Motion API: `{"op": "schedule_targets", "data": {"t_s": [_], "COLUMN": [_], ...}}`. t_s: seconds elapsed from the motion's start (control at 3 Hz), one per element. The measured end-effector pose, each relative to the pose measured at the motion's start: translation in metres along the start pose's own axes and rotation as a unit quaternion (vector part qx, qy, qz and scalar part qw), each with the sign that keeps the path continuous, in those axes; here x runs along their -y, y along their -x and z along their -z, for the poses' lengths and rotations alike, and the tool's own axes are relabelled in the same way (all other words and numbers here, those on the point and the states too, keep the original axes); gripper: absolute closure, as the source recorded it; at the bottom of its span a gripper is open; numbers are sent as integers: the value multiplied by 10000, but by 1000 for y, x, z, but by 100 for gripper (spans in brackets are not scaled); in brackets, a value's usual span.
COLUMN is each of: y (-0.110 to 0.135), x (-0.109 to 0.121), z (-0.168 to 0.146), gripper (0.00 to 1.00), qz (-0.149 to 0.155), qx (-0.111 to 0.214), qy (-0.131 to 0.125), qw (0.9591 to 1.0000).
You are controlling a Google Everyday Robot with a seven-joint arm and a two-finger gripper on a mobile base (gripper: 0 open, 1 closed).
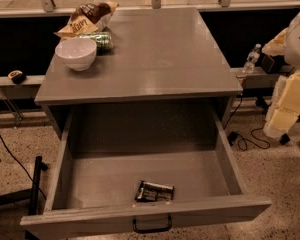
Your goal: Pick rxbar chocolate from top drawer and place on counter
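Observation:
The top drawer (65, 179) is pulled fully open below the counter, its black handle (152, 225) on the front panel. The rxbar chocolate (154, 191), a small dark wrapper with white lettering, lies flat on the drawer floor near the front panel, slightly right of centre. The counter (155, 54) is the grey cabinet top above. My gripper (281, 121) hangs at the end of the white arm at the right edge, outside the drawer, well right of the bar and holding nothing that I can see.
On the counter's back left stand a white bowl (76, 53), a green can (98, 40) lying on its side and a brown-and-yellow chip bag (88, 16). A water bottle (251, 59) stands on a ledge at the right. Cables (247, 139) lie on the floor.

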State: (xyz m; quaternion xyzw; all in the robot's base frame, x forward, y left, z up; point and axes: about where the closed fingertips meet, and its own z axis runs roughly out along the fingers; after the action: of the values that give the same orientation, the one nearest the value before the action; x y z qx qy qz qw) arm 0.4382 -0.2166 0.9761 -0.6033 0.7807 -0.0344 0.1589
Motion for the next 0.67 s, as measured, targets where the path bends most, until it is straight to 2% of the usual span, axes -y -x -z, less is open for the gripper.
{"op": "schedule_targets", "data": {"t_s": [0.33, 0.67], "y": [1, 0], "x": [1, -10], "z": [-3, -35], "gripper": [0, 0], "qz": [0, 12], "qx": [12, -21], "qy": [-34, 99], "qw": [10000, 9999]}}
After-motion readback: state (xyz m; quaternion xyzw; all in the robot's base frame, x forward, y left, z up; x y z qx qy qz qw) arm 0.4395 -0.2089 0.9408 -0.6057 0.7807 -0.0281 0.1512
